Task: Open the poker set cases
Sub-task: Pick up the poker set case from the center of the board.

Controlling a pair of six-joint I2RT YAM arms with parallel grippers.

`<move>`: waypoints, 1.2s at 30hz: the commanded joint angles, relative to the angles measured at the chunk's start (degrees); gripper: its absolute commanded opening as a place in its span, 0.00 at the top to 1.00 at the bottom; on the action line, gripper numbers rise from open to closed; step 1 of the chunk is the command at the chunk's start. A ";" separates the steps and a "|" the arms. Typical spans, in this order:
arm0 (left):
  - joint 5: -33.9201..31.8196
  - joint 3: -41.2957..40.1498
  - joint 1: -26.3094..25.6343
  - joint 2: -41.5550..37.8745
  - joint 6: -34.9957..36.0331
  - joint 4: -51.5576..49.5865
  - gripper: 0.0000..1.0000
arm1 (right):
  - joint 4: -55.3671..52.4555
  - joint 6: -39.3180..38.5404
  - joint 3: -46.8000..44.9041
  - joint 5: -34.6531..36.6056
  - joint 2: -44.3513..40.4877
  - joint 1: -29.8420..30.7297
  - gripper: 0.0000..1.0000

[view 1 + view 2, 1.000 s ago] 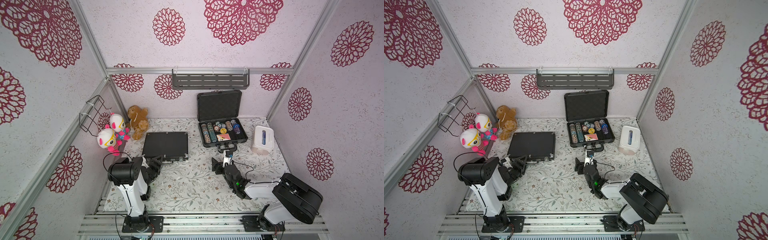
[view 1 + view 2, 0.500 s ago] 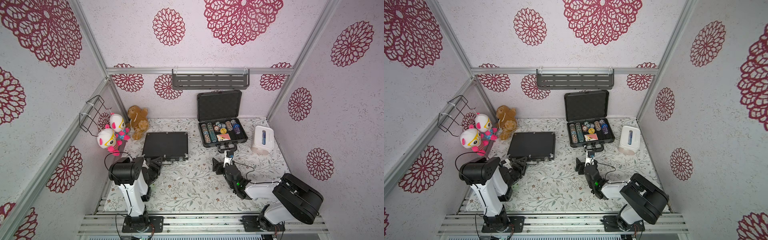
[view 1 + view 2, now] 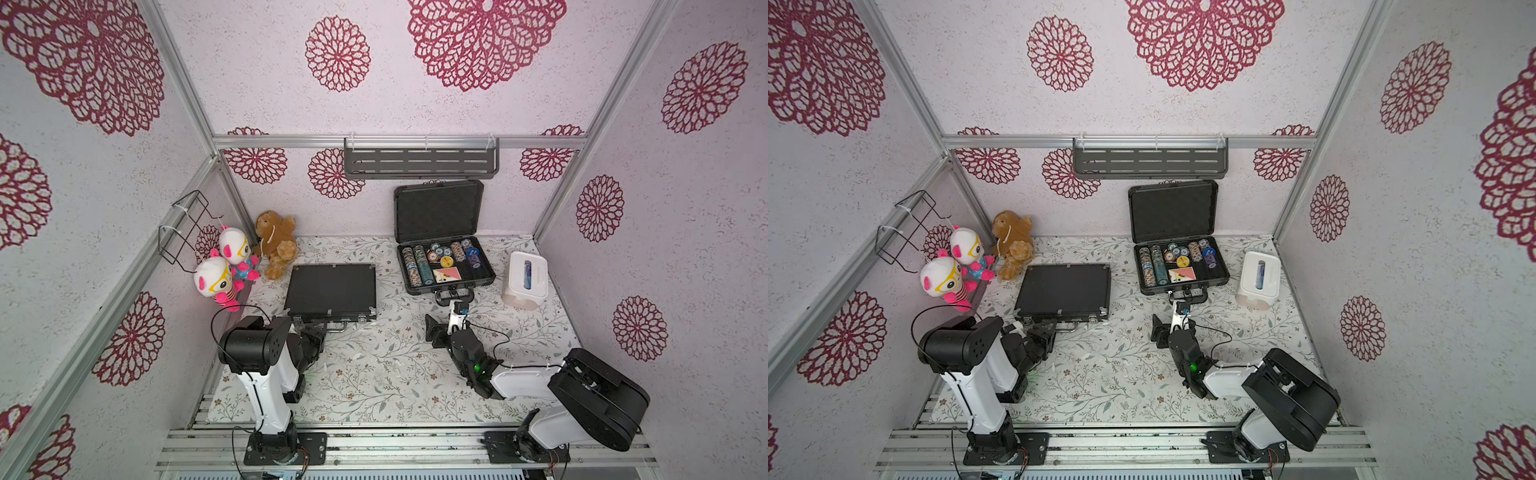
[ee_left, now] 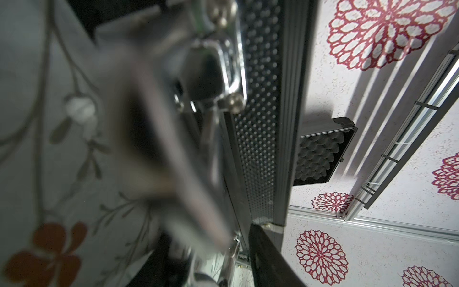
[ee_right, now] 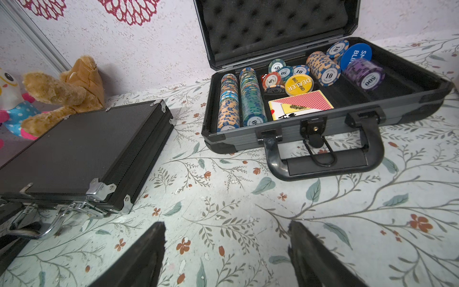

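A brown teddy bear [image 3: 276, 243] sits in the far left corner of the floral-covered table [image 3: 374, 374]. Two white-and-pink plush dolls [image 3: 214, 280] are just beside it at the left edge. A white tissue box [image 3: 525, 278] stands near the far right corner. A grey slotted shelf [image 3: 419, 160] hangs on the back wall, and a black wire basket [image 3: 187, 226] on the left wall.

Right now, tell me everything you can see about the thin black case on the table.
The thin black case lies flat and closed on the floral table, lid up. Its panels look like dimpled black sheet, with silver metal corners; silver latches and a handle sit on its near edge. The left gripper is at that edge by a latch; contact is unclear.
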 commanded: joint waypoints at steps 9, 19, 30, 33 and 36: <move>-3.65 0.76 -3.46 2.05 -3.16 -23.05 0.57 | 1.36 1.43 -0.67 1.78 -2.30 -0.74 0.20; -5.67 1.89 -7.20 2.05 -5.70 -24.31 0.60 | 1.06 1.69 -0.84 2.21 -2.89 -0.95 0.20; -6.07 1.47 -8.07 3.02 -7.60 -23.12 0.73 | 0.94 1.93 -1.29 2.51 -3.93 -1.08 0.20; -5.88 1.49 -8.26 2.96 -7.78 -23.17 0.75 | 0.94 1.94 -1.39 2.50 -4.14 -1.09 0.20; -5.94 1.43 -8.57 2.86 -8.33 -23.08 0.78 | 0.90 1.91 -1.36 2.47 -4.06 -1.10 0.19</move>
